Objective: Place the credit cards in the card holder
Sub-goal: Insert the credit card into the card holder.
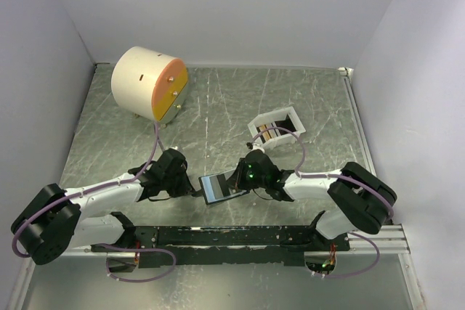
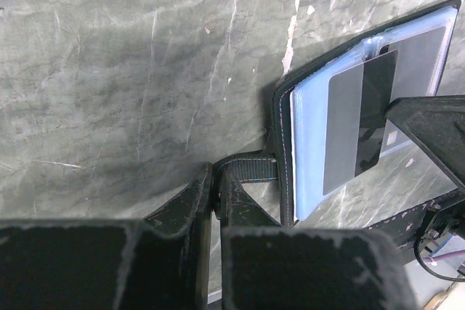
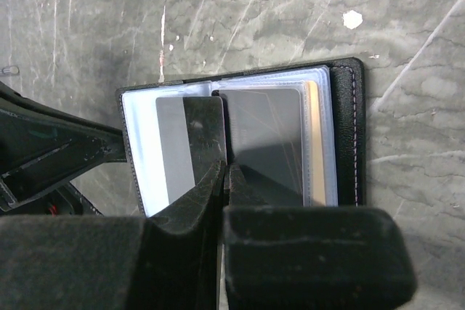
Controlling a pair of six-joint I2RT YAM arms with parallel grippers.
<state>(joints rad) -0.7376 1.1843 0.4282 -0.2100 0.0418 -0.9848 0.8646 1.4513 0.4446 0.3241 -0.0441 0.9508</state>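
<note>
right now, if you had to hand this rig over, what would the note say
Left gripper: shut on the strap of the small black folding card holder, which lies open.
Right gripper: shut on a dark card, partly inside the holder's left sleeve.
Done: a dark card sits in the right sleeve.
Left: seat this card, then fetch the cards in the white open-topped tray.

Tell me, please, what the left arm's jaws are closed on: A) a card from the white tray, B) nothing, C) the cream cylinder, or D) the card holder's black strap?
D: the left wrist view shows the jaws of the left gripper pinching the black strap at the edge of the open card holder.
</note>
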